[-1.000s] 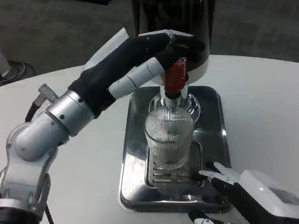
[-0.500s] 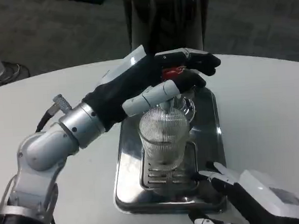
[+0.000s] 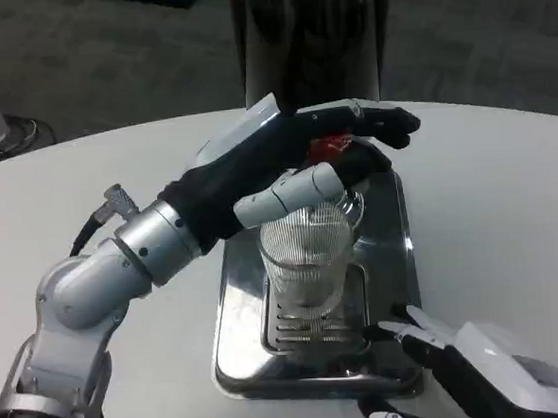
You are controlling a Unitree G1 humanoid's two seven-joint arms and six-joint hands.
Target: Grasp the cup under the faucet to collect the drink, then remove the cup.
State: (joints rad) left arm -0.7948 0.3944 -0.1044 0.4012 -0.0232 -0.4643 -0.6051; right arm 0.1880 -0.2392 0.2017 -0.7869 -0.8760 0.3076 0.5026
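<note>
The cup (image 3: 305, 255) is clear ribbed glass; the tray (image 3: 246, 363) is glossy polished metal; the surface (image 3: 507, 214) is matt white.

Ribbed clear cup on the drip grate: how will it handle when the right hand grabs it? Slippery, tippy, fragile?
The cup looks like rigid clear glass or hard plastic, so probably stiff and possibly breakable. Its vertical ribs should give the fingers some bite, though wet walls could slip. It is taller than wide and stands on the slotted grate, so a sideways nudge may tip it.

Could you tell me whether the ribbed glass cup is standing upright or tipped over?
Upright: the ribbed glass cup stands mouth-up on the slotted grate of the steel drip tray, under the red tap handle that the left hand covers.
</note>
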